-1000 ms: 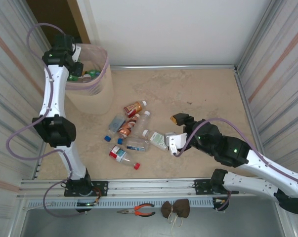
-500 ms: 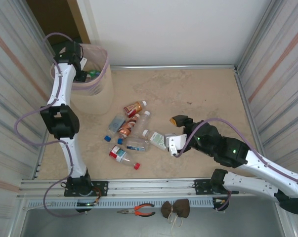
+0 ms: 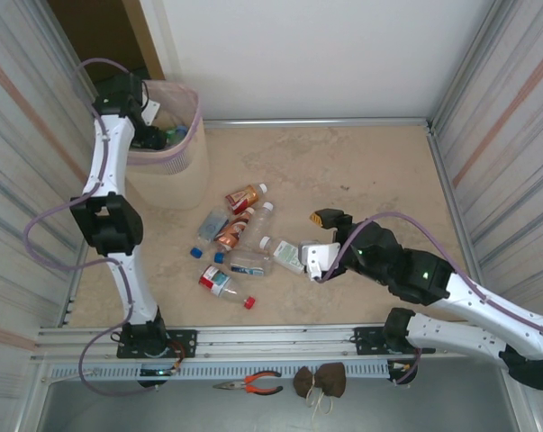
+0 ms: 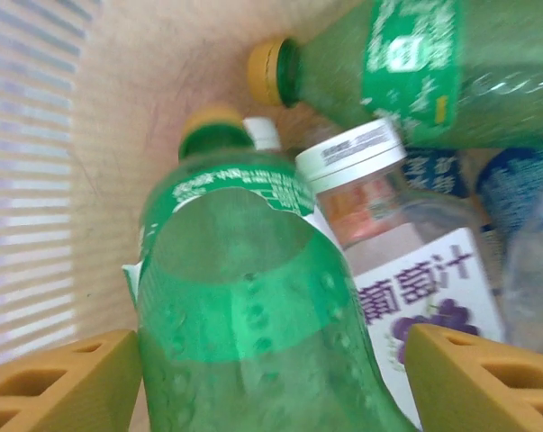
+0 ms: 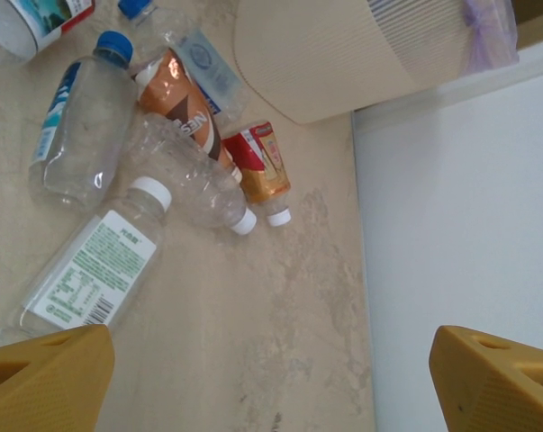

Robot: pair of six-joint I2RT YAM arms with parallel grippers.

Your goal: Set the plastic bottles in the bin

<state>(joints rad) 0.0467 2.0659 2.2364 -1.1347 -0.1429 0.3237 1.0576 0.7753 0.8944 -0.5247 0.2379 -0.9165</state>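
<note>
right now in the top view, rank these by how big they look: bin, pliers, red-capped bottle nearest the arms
1. bin, far the largest
2. pliers and red-capped bottle: near alike in length, the bottle thicker, so no firm order

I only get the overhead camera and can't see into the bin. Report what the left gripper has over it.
Observer: Left wrist view: a green bottle sits between the left gripper's fingers, with a gap at the finger on the picture's right, so it is not clamped.
Operator: List what lies beneath it.
Observer: Inside the bin, a second green bottle with a yellow cap, and a white-capped bottle with a grape label.
Operator: Now check the right gripper.
Observer: Right wrist view: the right gripper is open over bare table; a barcode-labelled bottle lies beside its finger.
</note>
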